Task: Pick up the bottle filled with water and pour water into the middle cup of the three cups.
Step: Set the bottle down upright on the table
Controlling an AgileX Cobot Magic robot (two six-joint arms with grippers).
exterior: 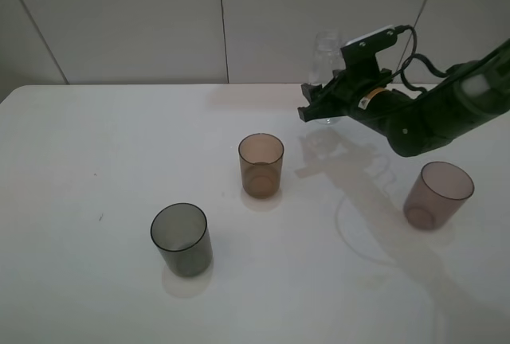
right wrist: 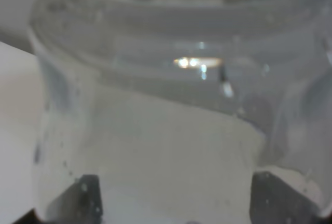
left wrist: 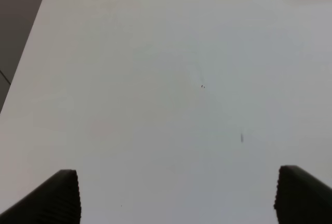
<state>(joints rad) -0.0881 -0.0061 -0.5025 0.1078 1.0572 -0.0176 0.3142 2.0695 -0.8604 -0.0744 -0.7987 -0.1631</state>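
So the bottle (exterior: 327,51) is near the far edge of the table, over toward the far right corner, and the right pincer (exterior: 319,105) is right at it, around its lower body as far as the high view shows. In the right wrist view the clear bottle (right wrist: 155,130) fills nearly everything with a dark fingertip (right wrist: 83,198) on each side of it, so it's between the jaws, but honestly I can't tell if they're actually clamped on it or just straddling it. My guess on handling: thin clear plastic, no cap, water inside, so light-ish but squishy and probably slick. Squeeze too hard and it'll dent or burp water out the open neck, so gripping low to mid body makes sense, away from the rounded shoulders. The right arm reaches in low from the right edge, wrist roughly level, pincer pointing toward the far edge. The amber-brown middle cup (exterior: 260,165) is near the table's centre, well apart from the bottle. The left pincer (left wrist: 176,195) hangs over bare table, fingers spread wide, holding nothing.
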